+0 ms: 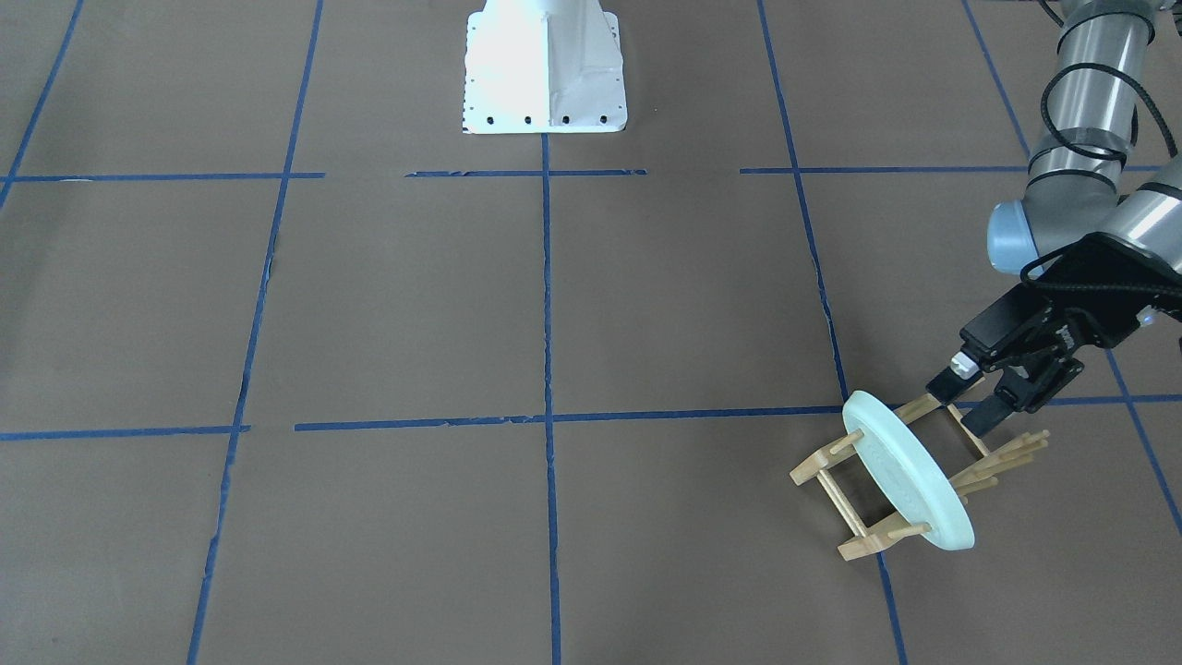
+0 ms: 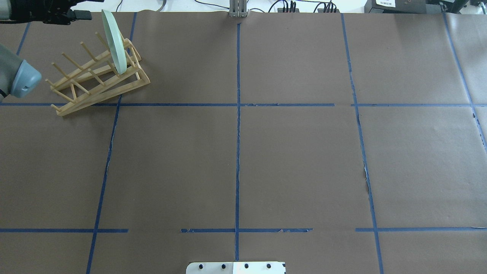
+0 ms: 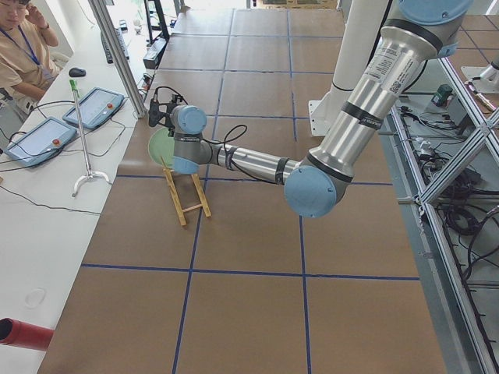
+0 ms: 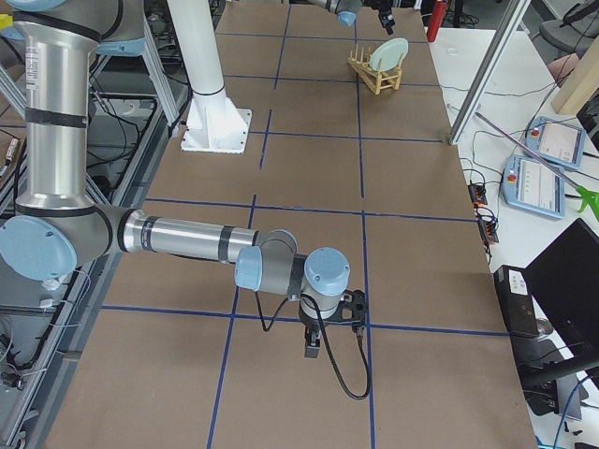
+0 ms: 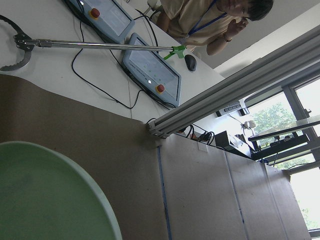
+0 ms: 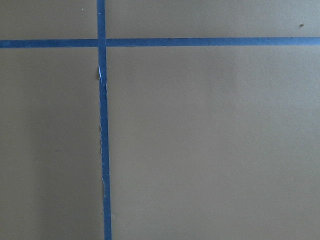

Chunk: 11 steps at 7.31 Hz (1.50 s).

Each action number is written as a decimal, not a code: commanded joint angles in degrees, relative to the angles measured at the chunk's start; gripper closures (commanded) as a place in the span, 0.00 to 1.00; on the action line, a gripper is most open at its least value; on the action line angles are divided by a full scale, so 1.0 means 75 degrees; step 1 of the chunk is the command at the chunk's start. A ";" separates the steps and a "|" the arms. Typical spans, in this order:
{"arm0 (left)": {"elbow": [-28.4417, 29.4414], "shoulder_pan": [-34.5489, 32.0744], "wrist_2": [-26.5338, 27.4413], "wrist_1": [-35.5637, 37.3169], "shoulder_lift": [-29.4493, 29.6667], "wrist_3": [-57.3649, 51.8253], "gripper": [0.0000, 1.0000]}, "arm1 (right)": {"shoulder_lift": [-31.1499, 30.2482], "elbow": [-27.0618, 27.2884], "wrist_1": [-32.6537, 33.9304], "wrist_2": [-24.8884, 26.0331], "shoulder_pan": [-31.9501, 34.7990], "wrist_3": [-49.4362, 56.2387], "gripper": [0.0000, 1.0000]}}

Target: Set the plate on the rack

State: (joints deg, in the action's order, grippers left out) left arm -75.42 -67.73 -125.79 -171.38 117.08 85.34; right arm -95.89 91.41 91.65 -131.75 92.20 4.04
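Plate (image 1: 910, 480) upright in rack (image 1: 866, 547), near left claw (image 1: 958, 408) (spread, not touching).

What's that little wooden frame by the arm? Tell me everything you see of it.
The rack is small, of light wood: two parallel rails with rows of upright pegs, joined by thin dowels. It stands on the brown table near a corner on the robot's left. The pale green plate stands on edge between its pegs near one end. The left gripper hangs open near the plate.

Brown table (image 2: 296, 167) with blue tape grid (image 2: 237, 152), two teach pendants (image 3: 39, 140) beside an operator (image 3: 19, 54)
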 commanded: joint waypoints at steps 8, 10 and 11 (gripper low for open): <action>-0.2108 -0.2402 -0.0826 0.9014 -0.2309 -1.0699 0.00 | 0.0000 0.0000 -0.0010 0.0000 0.0000 0.0000 0.00; -0.2259 -0.3353 -0.1146 1.0308 -0.3206 -1.2298 0.00 | 0.0000 0.0000 0.0002 0.0000 0.0000 0.0000 0.00; -0.2353 -0.3380 -0.1158 1.0242 -0.3700 -1.2386 0.00 | 0.0000 0.0000 -0.0010 0.0000 0.0000 0.0000 0.00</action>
State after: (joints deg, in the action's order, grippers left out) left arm -92.26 -91.27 -133.92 -96.32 94.08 -4.12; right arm -95.89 91.41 91.62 -131.75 92.20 4.04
